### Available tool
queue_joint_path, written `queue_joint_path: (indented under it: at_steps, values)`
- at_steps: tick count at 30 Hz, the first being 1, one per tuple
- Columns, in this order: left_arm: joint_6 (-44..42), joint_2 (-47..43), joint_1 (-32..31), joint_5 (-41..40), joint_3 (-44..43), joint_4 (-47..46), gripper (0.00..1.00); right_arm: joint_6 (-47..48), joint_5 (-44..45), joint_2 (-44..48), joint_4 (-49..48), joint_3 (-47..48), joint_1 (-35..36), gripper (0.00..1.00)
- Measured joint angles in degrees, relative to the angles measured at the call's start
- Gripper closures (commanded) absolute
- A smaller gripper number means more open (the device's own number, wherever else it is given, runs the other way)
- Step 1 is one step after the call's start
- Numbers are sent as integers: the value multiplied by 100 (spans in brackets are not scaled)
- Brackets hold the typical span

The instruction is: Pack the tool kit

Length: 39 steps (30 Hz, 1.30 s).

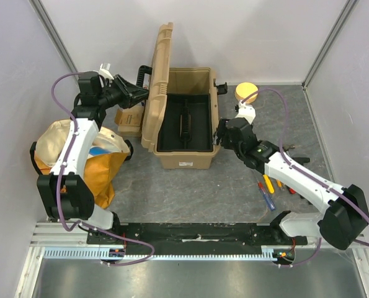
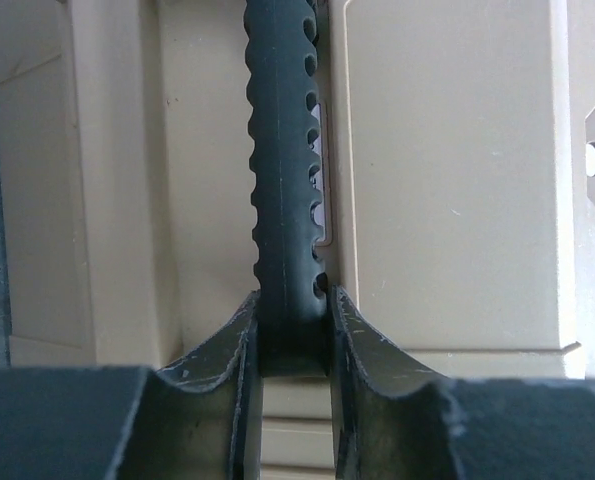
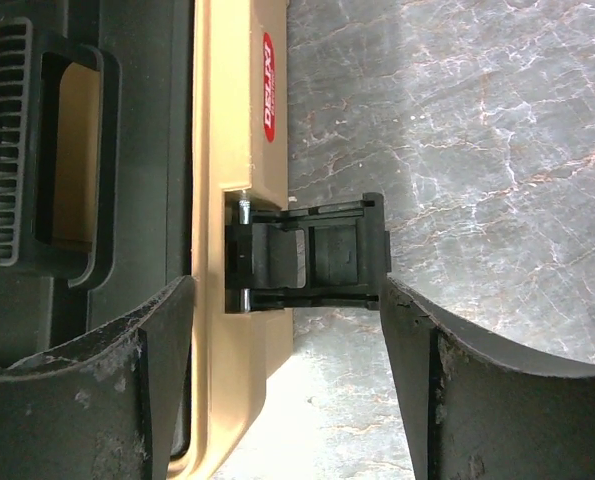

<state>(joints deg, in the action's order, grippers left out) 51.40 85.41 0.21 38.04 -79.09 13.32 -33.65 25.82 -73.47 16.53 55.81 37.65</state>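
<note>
While the left arm's point(image 1: 79, 139) jaws are clamped on the black handle point(image 2: 285, 200), propping the lid point(image 1: 159, 81) upright, the right arm's point(image 1: 289, 167) jaws stand wide astride a side wall and its latch point(image 3: 327, 255). The toolbox point(image 1: 184, 160) sits open mid-bench. Steadying the box looks like the job, so hold the lid firm and don't nip the latch. Screwdrivers point(image 1: 268, 186) lie by the right arm on the grey marbled bench point(image 1: 190, 192), with pale walls round and a cloth bag point(image 1: 54, 139) slumped at the left.
</note>
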Motion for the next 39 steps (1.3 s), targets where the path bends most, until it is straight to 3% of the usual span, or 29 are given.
queue_joint_path:
  at_steps: [8, 15, 21, 28, 39]
  values:
    - [0, -2, 658, 540, 374, -544, 96, 70, 1038, 334, 804, -118, -695, 23]
    - [4, -2, 942, 791, 610, -876, 98, 87, 1080, 332, 1010, -157, -673, 21]
    - [55, -4, 940, 868, 621, -964, 98, 164, 922, 332, 1014, -98, -673, 13]
    - [424, -4, 931, 979, 671, -1137, 98, 404, 339, 498, 682, 164, -673, 8]
    - [1279, -9, 990, 1224, 1051, -2225, 98, 774, -1530, 234, -393, 398, -619, 12]
